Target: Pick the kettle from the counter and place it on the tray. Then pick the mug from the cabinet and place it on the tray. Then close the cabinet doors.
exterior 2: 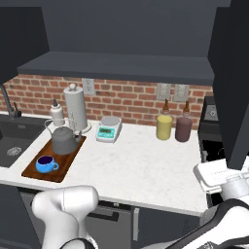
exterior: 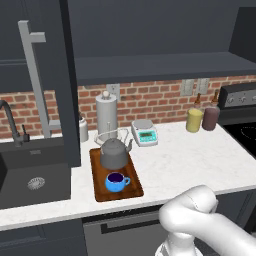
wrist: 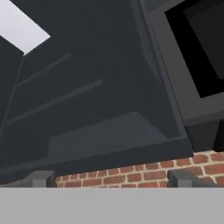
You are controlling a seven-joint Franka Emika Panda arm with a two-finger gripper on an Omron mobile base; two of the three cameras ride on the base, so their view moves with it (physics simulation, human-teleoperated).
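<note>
Left of centre on the counter: the tray (exterior: 101,192), dark brown wood with a raised rim, lies lengthwise on the white marble counter (exterior: 190,160).
Kettle: the grey kettle (exterior: 114,154) sits on the far end of the tray, wire handle arched above its lid, spout to the right in the left base view.
Mug: the blue mug (exterior: 116,182) stands upright on the near end of the tray, just in front of the kettle, handle to the right.
Cabinet: the cabinet (exterior: 160,65) fills the upper half of both base views, its dark shelf open to view.
Cabinet doors: the left cabinet door (exterior: 55,75) stands swung open at upper left of the left base view, its grey bar handle (exterior: 34,75) facing the camera; the right cabinet door (exterior 2: 233,82) stands open at the right edge of the right base view.
Gripper: in the hand view the gripper (wrist: 111,179) points up at the open inside of the cabinet and the brick wall (wrist: 131,173); its two fingers are spread wide with nothing between them.
Behind the tray: a paper-towel roll (exterior: 106,114) and a small scale (exterior: 144,132) stand near the wall.
Right part of the counter: a yellow jar (exterior: 194,120) and a dark jar (exterior: 210,118) stand side by side.
Lower left: a black sink (exterior: 30,175) lies just beside the tray.
</note>
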